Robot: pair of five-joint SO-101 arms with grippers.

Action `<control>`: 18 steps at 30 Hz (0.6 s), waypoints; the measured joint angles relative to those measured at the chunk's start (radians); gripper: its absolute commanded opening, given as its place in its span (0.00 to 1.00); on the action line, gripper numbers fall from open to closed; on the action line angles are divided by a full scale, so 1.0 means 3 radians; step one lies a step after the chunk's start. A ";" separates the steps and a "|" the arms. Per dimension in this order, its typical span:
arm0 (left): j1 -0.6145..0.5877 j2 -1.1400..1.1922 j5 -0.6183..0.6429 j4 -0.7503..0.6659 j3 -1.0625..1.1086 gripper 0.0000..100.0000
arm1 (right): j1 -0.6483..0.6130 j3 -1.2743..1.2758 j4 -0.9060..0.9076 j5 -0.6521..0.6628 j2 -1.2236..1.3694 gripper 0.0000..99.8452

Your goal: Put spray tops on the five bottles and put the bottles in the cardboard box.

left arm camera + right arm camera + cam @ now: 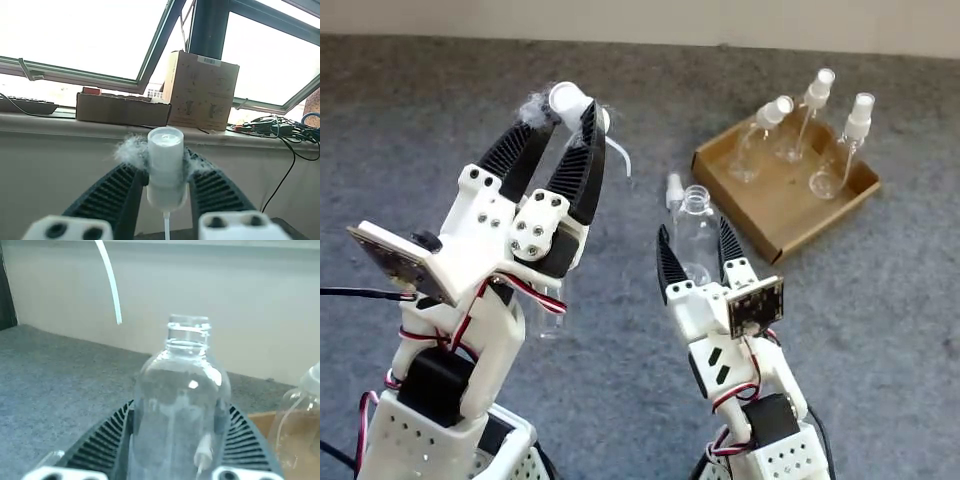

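You are at the capping step for bottle 4. Your left gripper (563,112) is raised over the grey carpet (440,110), its fingers (131,186) clamped on a spray top (570,98), with white fluff clinging at the tips. The spray top's dip tube (618,155) hangs free towards the right arm. Your right gripper (693,235) has its fingers closed on either side of a clear bottle (695,215), which is upright with its threaded neck (188,332) open. Whether its base rests on the carpet I cannot tell.

In the right wrist view the tube end is off to one side of the neck and apart from it. The next move probably calls for bringing the tube tip directly over the opening, threading it down inside, then seating and turning the top while the right gripper keeps the bottle steady. The tube is thin and curved, so it could well catch on the rim.

The cardboard box (720,165) lies just beyond the right arm and holds 3 capped bottles (800,125), all standing. A small white sprayer (673,188) shows just beside the held bottle. I cannot tell whether it sits on a bottle.
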 measured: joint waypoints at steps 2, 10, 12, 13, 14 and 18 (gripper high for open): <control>0.0005 0.0000 0.0000 -0.0031 0.0000 0.03 | -0.0061 0.0010 0.0000 0.0000 -0.0010 0.17; 0.0031 0.0000 0.0000 -0.0245 0.0000 0.03 | -0.0092 0.0015 -0.0389 0.0000 -0.0015 0.17; 0.0066 0.0000 0.0000 -0.0245 0.0000 0.03 | -0.0092 0.0015 -0.0414 0.0000 -0.0015 0.17; 0.0123 -0.0005 0.0000 -0.0245 0.0000 0.03 | -0.0092 0.0015 -0.0414 0.0000 -0.0015 0.17; 0.0194 -0.0005 0.0000 -0.0245 0.0000 0.03 | -0.0092 0.0015 -0.0414 0.0000 -0.0015 0.17; 0.0481 -0.0113 0.0000 -0.0245 0.0000 0.03 | -0.0092 0.0015 -0.0363 0.0000 -0.0015 0.17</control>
